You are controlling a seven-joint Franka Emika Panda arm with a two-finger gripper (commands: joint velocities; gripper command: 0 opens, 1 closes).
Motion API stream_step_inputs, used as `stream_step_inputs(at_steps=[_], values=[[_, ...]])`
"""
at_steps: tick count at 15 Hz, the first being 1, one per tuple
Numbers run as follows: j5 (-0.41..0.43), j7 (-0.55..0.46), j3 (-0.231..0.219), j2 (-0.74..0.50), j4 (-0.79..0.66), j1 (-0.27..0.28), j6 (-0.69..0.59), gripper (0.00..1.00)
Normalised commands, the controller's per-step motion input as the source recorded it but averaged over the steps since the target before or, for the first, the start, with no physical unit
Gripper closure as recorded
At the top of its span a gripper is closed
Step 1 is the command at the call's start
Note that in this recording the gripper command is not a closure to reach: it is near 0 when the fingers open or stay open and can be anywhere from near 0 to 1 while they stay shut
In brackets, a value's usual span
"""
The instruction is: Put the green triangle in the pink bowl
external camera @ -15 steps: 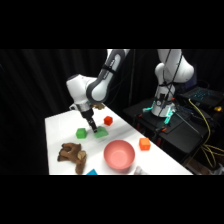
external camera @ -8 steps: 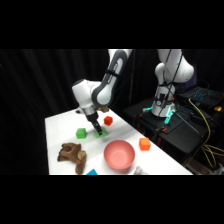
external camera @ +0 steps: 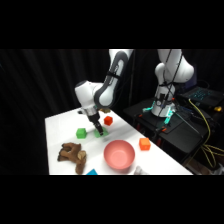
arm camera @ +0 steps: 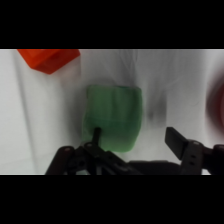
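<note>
Wrist view recorded gripper (arm camera: 132,136) spread around the green triangle (arm camera: 112,117), beyond the pink bowl (external camera: 119,153): approach step, judged; next move needed closing, then lifting.

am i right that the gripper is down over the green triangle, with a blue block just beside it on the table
Not quite. The gripper is down over the green triangle, but the block just beside it is red, not blue. The wrist view shows its colour plainly, at the upper left.
</note>
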Motion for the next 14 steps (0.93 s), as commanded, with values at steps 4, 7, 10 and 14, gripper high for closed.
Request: stream_step_inputs(at_steps=[4, 7, 10, 14], values=[[0.019, -0.18, -0.015, 0.0, -0.09, -0.081, 0.15, 0.0], [0.012, -0.17, -0.009, 0.04, -0.07, -0.072, 0.14, 0.0], [-0.014, -0.14, -0.004, 0.04, -0.02, -0.044, 0.09, 0.2], [-0.026, -0.13, 0.005, 0.04, 0.05, -0.037, 0.04, 1.0]])
